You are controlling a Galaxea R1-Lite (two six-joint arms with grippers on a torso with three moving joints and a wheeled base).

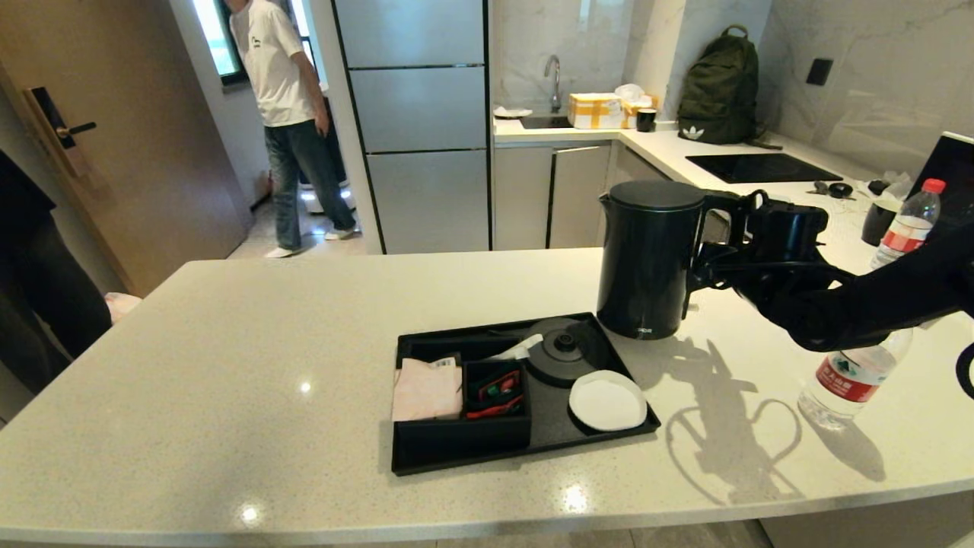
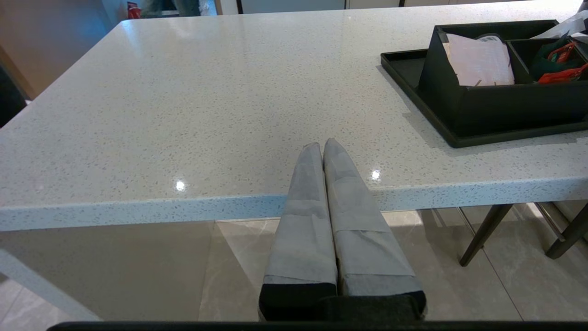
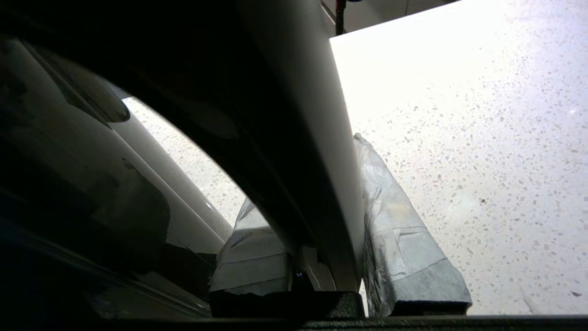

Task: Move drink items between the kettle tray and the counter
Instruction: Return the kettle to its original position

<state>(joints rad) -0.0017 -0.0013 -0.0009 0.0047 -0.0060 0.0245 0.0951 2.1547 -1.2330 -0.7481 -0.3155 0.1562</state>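
The speckled counter is carrying the black kettle tray, the kettle beside it and a water bottle

One kettle. Two bottles: one near the counter's front edge, one farther back. One tray holds one round base, one white coaster and one divided box. Two grippers: left, right.

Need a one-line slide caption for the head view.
Right gripper clamps the kettle handle beside the tray, round base empty.
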